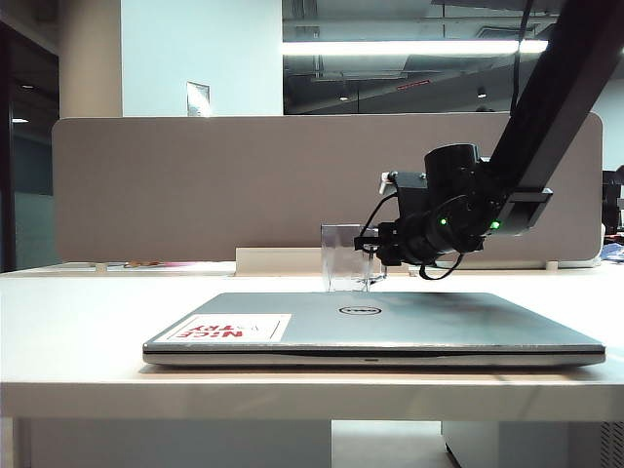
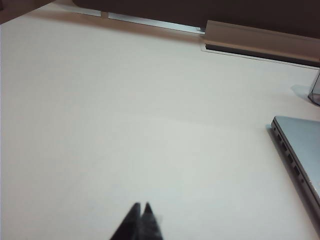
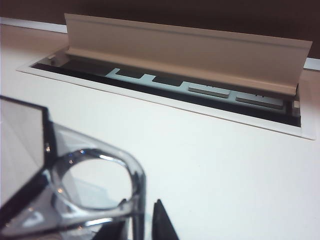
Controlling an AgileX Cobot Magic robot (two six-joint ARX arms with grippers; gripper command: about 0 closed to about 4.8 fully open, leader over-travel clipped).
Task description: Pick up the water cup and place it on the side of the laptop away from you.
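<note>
While the small clear faceted water cup [image 1: 345,257] stood beyond the closed silver laptop [image 1: 375,327] at centre frame, the right gripper [image 1: 372,255] held partly parted jaws around its rigid, slippery, likely fragile handle, and the left gripper [image 2: 141,209] hung closed above the table.

The laptop [image 1: 390,327] bears a round Dell logo [image 1: 358,310] mid-lid. Left of that logo lies a white sticker [image 1: 230,328] whose red lettering, seen upside down, seems to read "NICE TRY".

L gripper [image 2: 141,212] fingers together; R gripper [image 3: 142,225] fingers parted.
</note>
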